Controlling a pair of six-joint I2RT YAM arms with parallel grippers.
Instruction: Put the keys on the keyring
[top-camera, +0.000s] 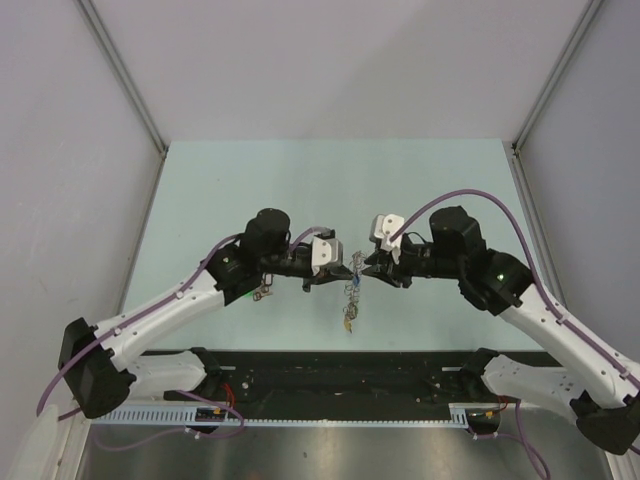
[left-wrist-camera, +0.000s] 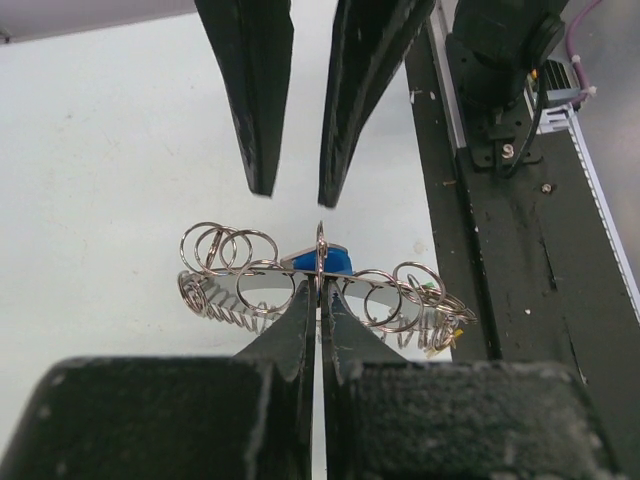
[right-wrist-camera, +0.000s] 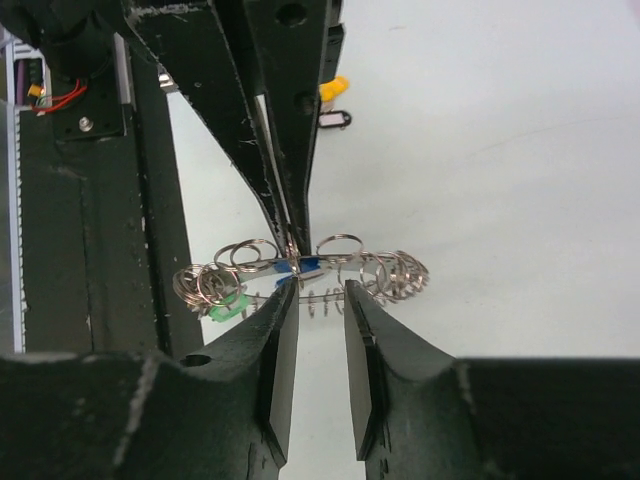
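Left gripper (left-wrist-camera: 318, 290) is clenched on the keyring (left-wrist-camera: 385, 298), which it holds between the two arms. Right gripper (right-wrist-camera: 320, 300) stands released just beside the ring. A blue tag (left-wrist-camera: 325, 262) and a green tag (right-wrist-camera: 228, 308) seem already on. A yellow key (right-wrist-camera: 333, 88) lying on the table (right-wrist-camera: 520, 120) looks left to do.

The keyring (top-camera: 350, 300) was found midway along the table (top-camera: 300, 180), between the left gripper (top-camera: 345, 273) and the right gripper (top-camera: 367, 268) (tips facing each other); loose keys (top-camera: 263, 291) were seen further left, beside the left arm (top-camera: 180, 300).
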